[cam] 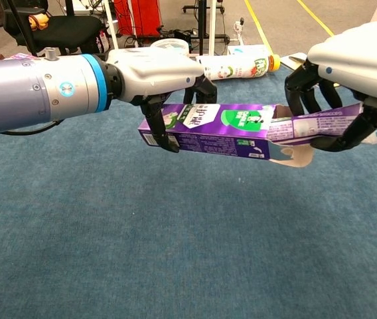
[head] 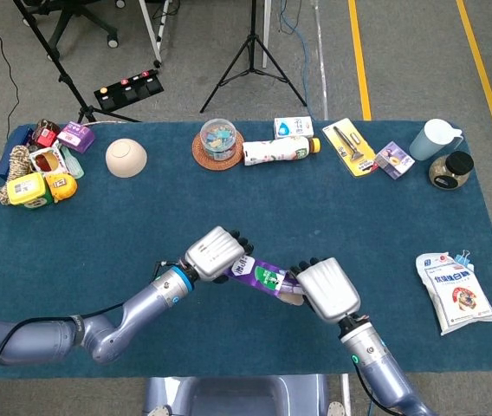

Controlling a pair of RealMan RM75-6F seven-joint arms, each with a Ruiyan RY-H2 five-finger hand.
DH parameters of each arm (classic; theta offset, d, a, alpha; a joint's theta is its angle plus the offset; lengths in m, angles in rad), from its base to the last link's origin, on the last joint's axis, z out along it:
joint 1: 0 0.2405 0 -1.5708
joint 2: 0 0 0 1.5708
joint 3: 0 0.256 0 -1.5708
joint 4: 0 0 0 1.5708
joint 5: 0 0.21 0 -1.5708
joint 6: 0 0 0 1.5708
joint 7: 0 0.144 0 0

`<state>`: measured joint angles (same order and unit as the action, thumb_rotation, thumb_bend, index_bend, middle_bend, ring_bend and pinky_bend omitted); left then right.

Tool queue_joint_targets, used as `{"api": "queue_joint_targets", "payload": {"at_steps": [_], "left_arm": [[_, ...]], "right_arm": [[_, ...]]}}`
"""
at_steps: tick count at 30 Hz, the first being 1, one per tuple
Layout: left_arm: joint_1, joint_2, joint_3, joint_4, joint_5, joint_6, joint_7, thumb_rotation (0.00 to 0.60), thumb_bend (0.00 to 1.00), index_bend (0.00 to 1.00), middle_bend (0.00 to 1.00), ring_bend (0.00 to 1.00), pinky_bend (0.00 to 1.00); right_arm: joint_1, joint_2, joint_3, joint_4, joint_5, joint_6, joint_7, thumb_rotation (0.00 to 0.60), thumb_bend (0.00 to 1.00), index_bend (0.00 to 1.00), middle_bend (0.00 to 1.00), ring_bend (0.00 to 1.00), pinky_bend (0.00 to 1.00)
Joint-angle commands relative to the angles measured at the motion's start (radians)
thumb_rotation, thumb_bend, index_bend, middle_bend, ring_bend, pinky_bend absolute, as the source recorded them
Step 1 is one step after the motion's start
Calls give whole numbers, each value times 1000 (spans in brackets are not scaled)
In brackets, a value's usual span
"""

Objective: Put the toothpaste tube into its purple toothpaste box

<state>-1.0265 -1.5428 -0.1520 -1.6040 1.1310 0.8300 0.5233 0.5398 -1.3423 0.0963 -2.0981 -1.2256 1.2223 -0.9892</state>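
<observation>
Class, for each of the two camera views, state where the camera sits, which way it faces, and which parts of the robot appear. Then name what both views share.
Head view: high above the table's near edge, looking down on the blue table; both forearms and hands show.
Chest view: well above the tabletop, facing forward and down; the left hand and right hand show in its upper half.
Shared: both hands, the purple toothpaste box and the toothpaste tube partly inside it.

**A grey floor behind the blue desk**

We see a desk covered in dark blue cloth, standing on a grey floor marked with yellow lines. Behind the desk, a black tripod stands near the middle, an office chair sits at the upper left, and a black power strip lies on the floor just beside it. The light is even.
</observation>
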Motion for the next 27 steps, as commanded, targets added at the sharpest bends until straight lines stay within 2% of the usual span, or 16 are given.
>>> {"api": "queue_joint_targets", "payload": {"at_steps": [1, 11, 16, 23, 25, 27], "left_arm": [[-2, -2, 0, -5, -4, 3, 2, 600, 194, 495, 421, 348, 596], [0, -25, -1, 6, -22, 10, -34, 600, 194, 495, 426, 348, 598], [6, -42, -2, 20, -19, 13, -73, 600, 200, 503, 471, 392, 638], [11, -54, 1, 28, -1, 19, -103, 600, 204, 513, 487, 404, 650], [11, -57, 4, 33, 3, 19, -102, 600, 203, 517, 489, 406, 653], [12, -61, 4, 35, 5, 21, -106, 600, 203, 521, 491, 408, 657]], "right_arm": [[11, -18, 3, -5, 18, 8, -25, 600, 623, 587, 648, 594, 738], [41, -68, 4, -35, 54, 43, -112, 600, 623, 587, 648, 594, 738], [56, -94, 4, -42, 70, 63, -160, 600, 625, 587, 648, 594, 738], [76, -120, 3, -42, 90, 82, -201, 600, 624, 585, 641, 589, 738], [77, -123, -3, -53, 99, 88, -208, 600, 614, 552, 630, 576, 739], [78, -119, -5, -72, 120, 88, -206, 600, 579, 422, 552, 507, 732]]}}
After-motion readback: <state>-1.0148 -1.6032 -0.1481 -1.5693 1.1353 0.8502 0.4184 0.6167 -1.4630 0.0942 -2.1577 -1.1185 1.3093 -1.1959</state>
